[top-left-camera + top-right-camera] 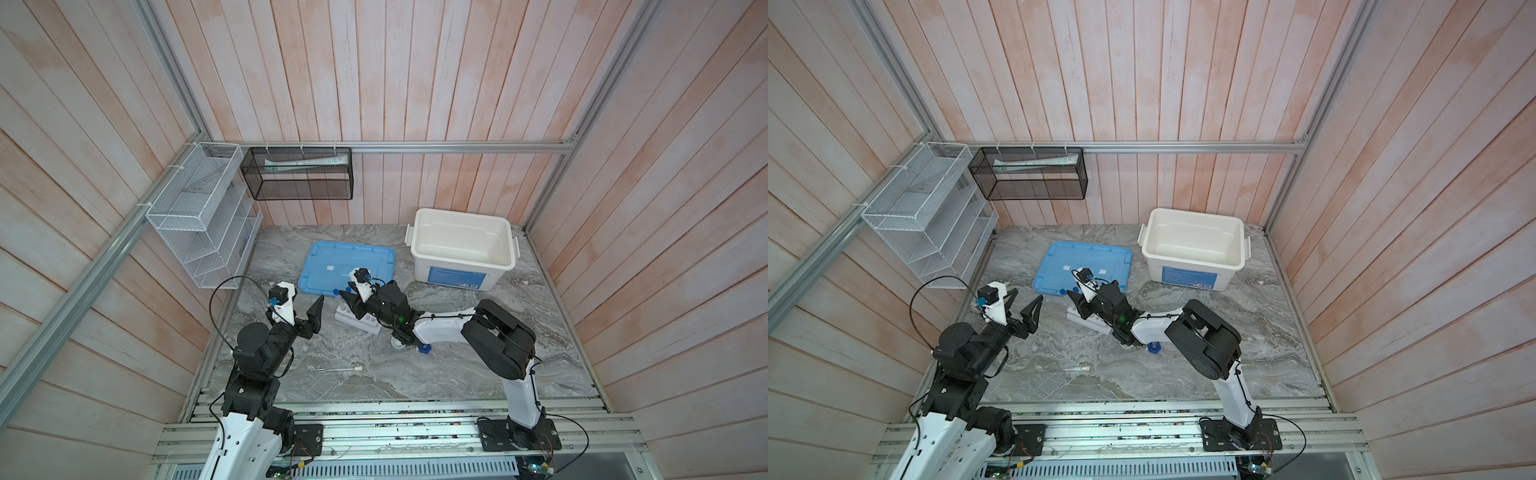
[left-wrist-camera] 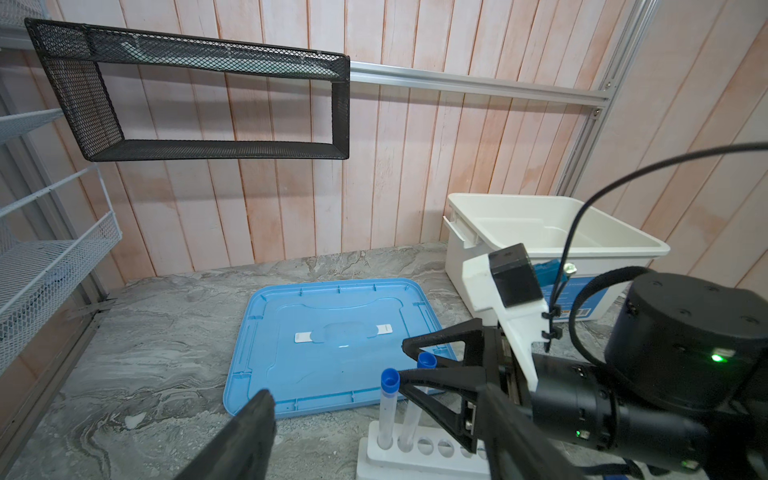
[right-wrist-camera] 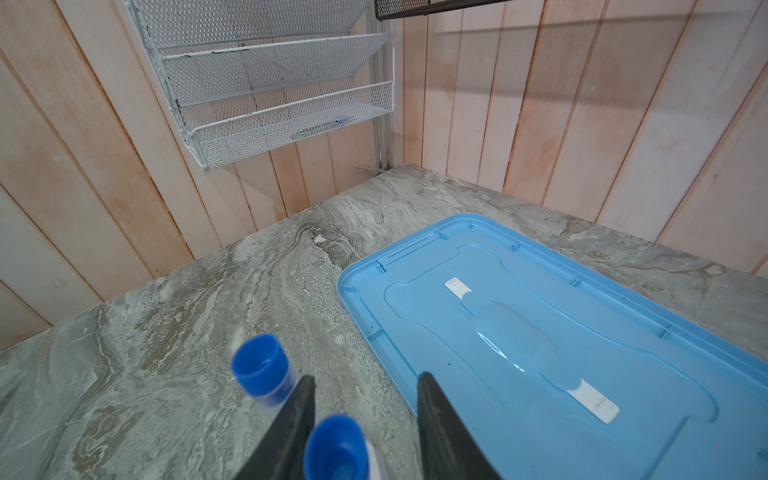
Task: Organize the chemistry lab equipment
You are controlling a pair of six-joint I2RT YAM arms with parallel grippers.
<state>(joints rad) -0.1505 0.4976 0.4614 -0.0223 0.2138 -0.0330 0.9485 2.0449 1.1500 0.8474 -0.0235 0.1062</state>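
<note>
Between right pincer [image 3: 365, 376] jaws: blue-capped tube [image 3: 334, 449], upright in rack [image 2: 415, 465] | jaws spread, not pinching | left pincer [image 1: 1027, 296] spread too

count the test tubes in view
2. Two blue-capped tubes stand side by side in the white rack; a thin rod with a pale end lies on the table. The right arm may hide more.

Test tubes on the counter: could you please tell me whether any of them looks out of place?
No. The two blue-capped tubes stand upright in the rack, so neither looks left out.
</note>
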